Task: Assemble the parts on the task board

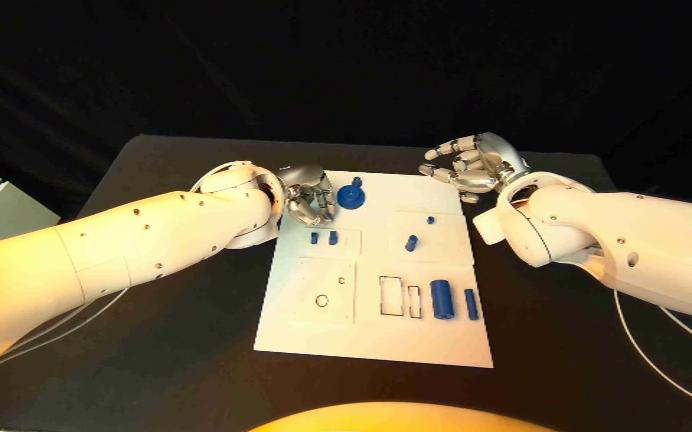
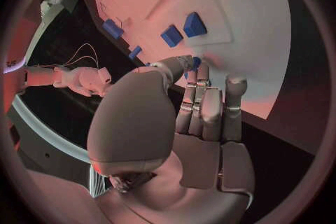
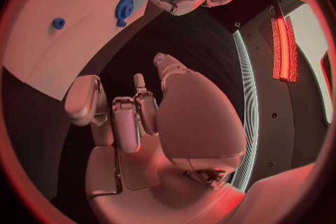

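Left robot hand (image 1: 309, 202) sits at the task board's (image 1: 378, 342) 10 o'clock corner, fingers curled, holding a small blue piece at the fingertips. Right robot hand (image 1: 464, 167) off the 1 o'clock corner, released, fingers spread over the matte black surface (image 1: 173, 352). Board: flat white plate, two small upright pegs (image 1: 323, 238) mid-left, two smooth blue cylinders (image 1: 454, 303) at 4 o'clock beside rectangular slots (image 1: 400, 296).

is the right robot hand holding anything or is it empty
Empty. The right robot hand hovers past the task board's far right corner with fingers spread apart, and its wrist view shows nothing in its palm.
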Tool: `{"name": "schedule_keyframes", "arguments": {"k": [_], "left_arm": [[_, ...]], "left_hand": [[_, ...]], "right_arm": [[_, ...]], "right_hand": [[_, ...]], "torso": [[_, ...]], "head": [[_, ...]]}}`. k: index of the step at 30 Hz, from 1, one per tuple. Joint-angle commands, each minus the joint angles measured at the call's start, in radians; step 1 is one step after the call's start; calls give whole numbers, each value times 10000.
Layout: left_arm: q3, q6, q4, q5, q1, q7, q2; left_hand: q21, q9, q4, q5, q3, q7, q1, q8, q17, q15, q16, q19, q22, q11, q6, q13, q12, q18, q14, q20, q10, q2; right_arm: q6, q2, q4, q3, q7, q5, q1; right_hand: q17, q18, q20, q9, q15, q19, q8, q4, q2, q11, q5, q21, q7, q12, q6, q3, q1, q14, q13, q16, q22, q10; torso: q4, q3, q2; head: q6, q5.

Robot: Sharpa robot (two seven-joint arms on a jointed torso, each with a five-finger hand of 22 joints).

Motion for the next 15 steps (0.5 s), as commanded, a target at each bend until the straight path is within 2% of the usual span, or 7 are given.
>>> {"name": "schedule_keyframes", "arguments": {"k": [1,3,5,7,10,15], "left_arm": [[-29,394,12,-50,-30,-153,16],[-30,363,8,-47,-30,-148,15],[-31,305,6,-38,-30,-136,14],[-32,229,3,-17,-30,-111,13],[-33,128,-1,19,-30,-59,14],[-33,-28,5,68,-30,19,17]], "left_hand": [[-4,7,-29,23,-64,7,-111,-21,-28,14,10,-29,-36,9,5,7,-72,-123,19,16,61,-3],[-28,5,-37,24,-69,17,-120,-50,-55,22,1,-52,-59,18,-26,7,-110,-119,1,19,42,-10],[-117,-122,-66,37,-40,113,-175,-445,-135,85,-12,-116,-131,88,-542,24,-288,-108,-63,62,-3,-70],[-141,-150,-70,36,-36,128,-194,-525,-170,92,-15,-135,-152,100,-630,32,-333,-102,-83,71,-18,-92],[-229,-297,-71,45,-8,160,-268,-889,-321,127,-34,-207,-228,130,-1101,48,-510,-84,-172,111,-118,-198],[-255,-308,-40,39,-33,193,-335,-913,-365,139,-40,-226,-249,147,-1102,59,-540,-80,-199,120,-128,-230]], "right_arm": [[121,-2,21,1,60,-91,-4],[121,-2,20,1,60,-91,-4],[119,-3,20,1,61,-91,-3],[119,-4,20,1,61,-91,-3],[119,-4,20,1,62,-91,-3],[119,-3,16,1,61,-91,-3]], "right_hand": [[1271,190,-27,13,-74,-36,35,-24,5,-28,59,-57,-30,-32,-51,34,-51,714,903,-60,-4,-35],[1271,190,-27,13,-74,-36,35,-24,5,-28,59,-57,-30,-32,-51,34,-51,714,903,-60,-4,-35],[1271,190,-27,13,-74,-36,35,-24,5,-28,59,-57,-30,-32,-51,34,-51,714,903,-60,-4,-35],[1271,190,-27,13,-74,-36,35,-24,5,-28,59,-57,-30,-32,-51,34,-51,714,903,-60,-4,-35],[1271,190,-27,13,-74,-36,35,-24,5,-28,59,-57,-30,-32,-51,34,-51,714,903,-60,-4,-35],[1271,190,-27,13,-74,-36,35,-24,5,-28,59,-57,-30,-32,-51,34,-51,714,903,-60,-4,-35]], "torso": [[3,4,-1],[1,3,-2],[0,2,-6],[-1,2,-5],[-6,4,-2],[3,-1,0]], "head": [[-8,-6],[-8,-5],[-7,-10],[-9,-13],[-6,-7],[-6,-11]]}}
